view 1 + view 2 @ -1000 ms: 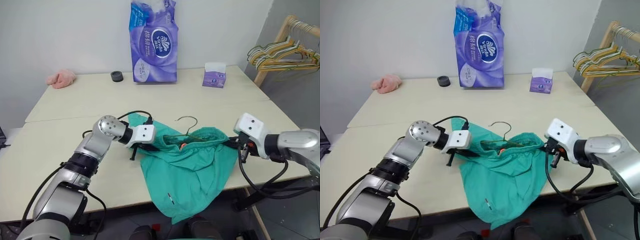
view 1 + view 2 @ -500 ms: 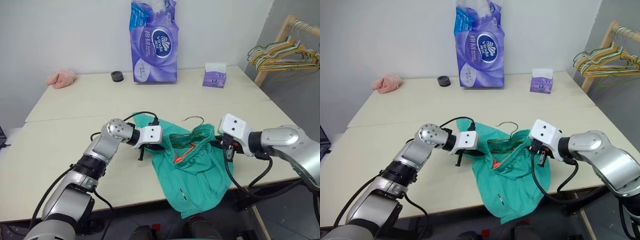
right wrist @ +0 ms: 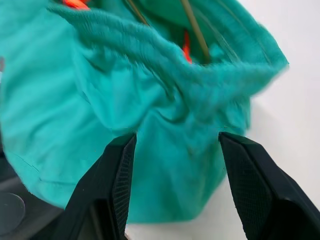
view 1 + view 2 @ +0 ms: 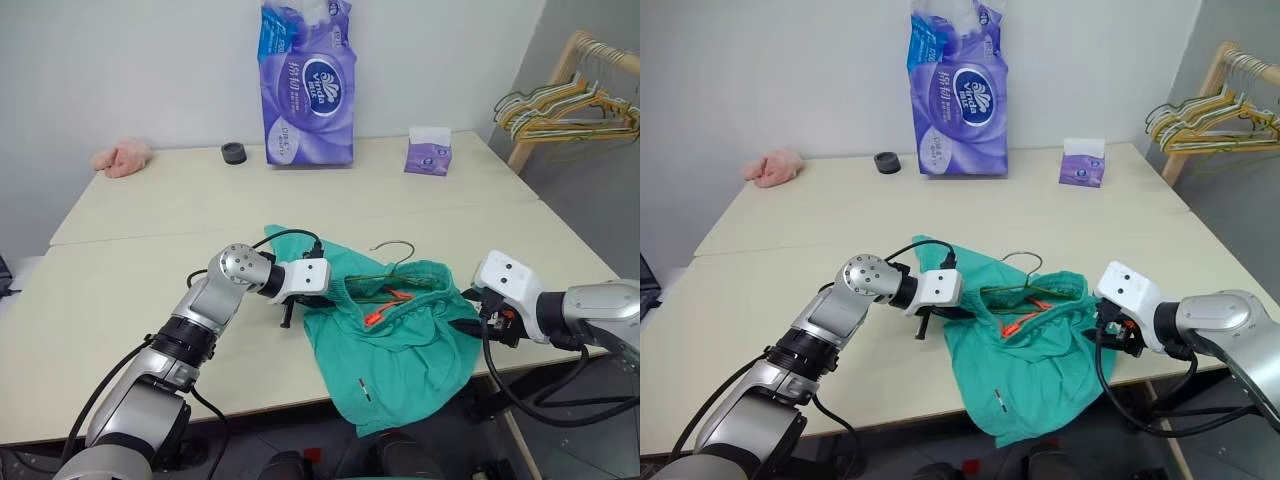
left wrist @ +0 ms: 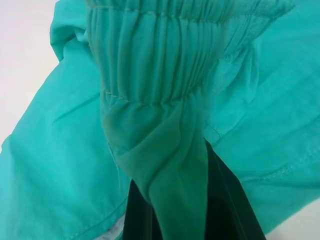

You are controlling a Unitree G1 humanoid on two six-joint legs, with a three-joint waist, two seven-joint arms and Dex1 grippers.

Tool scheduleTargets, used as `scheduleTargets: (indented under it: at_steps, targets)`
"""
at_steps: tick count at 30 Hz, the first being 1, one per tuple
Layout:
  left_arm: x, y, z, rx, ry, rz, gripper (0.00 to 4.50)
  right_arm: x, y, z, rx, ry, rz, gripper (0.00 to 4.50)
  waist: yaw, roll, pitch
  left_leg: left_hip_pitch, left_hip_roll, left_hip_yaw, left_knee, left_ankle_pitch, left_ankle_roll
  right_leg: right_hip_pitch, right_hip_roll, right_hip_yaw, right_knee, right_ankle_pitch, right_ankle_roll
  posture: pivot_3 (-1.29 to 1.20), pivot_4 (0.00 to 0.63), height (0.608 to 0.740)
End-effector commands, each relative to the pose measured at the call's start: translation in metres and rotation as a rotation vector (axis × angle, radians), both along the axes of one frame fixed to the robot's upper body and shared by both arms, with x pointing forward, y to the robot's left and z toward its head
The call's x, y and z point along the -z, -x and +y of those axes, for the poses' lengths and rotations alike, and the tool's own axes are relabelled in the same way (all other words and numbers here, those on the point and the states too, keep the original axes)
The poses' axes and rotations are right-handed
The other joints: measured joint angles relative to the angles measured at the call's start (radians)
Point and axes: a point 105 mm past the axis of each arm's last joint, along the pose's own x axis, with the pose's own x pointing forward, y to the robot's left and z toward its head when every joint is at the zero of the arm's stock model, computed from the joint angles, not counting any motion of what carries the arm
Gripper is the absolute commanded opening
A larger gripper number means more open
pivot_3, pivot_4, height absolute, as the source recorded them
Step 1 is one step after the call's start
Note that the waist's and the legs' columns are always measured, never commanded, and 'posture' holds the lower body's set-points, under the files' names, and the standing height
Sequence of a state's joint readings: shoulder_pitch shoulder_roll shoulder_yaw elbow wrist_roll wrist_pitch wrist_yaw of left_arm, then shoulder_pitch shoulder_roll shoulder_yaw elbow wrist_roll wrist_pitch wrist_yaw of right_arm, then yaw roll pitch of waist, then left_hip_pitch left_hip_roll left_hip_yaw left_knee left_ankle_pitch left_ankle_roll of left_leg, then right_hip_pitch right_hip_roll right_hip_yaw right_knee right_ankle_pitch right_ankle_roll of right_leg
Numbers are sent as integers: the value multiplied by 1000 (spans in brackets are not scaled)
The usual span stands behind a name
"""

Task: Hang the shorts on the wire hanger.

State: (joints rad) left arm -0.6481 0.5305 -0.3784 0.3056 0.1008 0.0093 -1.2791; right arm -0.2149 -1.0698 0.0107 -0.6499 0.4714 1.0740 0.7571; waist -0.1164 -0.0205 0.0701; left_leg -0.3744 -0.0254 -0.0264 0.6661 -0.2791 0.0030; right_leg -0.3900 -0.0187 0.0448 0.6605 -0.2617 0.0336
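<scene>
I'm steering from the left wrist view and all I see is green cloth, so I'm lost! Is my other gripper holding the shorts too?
Observer: No. The right gripper is open, its fingers apart beside the shorts, not pinching them.
Operator: Is my left one holding on?
Observer: Yes. The left gripper is shut on the waistband at the shorts' left edge.
Operator: Where's the hanger?
Observer: The wire hanger sits inside the waistband opening, its hook poking out toward the far side of the table.
Operator: Are the shorts all on the table?
Observer: No, the legs hang over the near edge.
</scene>
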Motion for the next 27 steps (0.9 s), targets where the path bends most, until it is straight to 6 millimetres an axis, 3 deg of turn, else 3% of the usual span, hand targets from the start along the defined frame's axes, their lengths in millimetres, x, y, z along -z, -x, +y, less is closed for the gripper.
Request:
scheduleTargets:
  at_steps: [1, 12, 21, 24, 27]
  targets:
    - [-12, 3, -8, 50, 22, -34, 0, -6, -9, 0, -3, 5, -61, 2788, -1, 0, 0, 0, 0, 0, 0, 0, 0, 0, 0, 0, 0, 0, 0, -229, 43, 740]
    - [-13, 6, -7, 65, 16, -29, 0, 13, -34, 10, -101, 55, -33, 2788, -13, 0, 0, 0, 0, 0, 0, 0, 0, 0, 0, 0, 0, 0, 0, -212, 38, 740]
    - [-23, 4, -6, 70, 55, -42, 0, 24, -35, 18, -227, 98, 24, 2788, -22, 0, 0, 0, 0, -1, 0, 0, 0, 0, 0, -1, 0, 0, -1, -205, 35, 740]
    - [-26, 6, -7, 78, 75, -34, 0, 25, -35, 21, -245, 98, 26, 2235, -23, 0, 0, 0, 0, -1, 0, 0, 0, 0, 0, -1, 1, 0, -1, -205, 33, 740]
    - [-26, 6, -7, 85, 79, -33, 0, 26, -35, 25, -248, 87, 22, 1282, -23, 0, 0, 0, 0, -2, 0, 0, 0, 0, 0, -1, 1, 1, -1, -205, 33, 740]
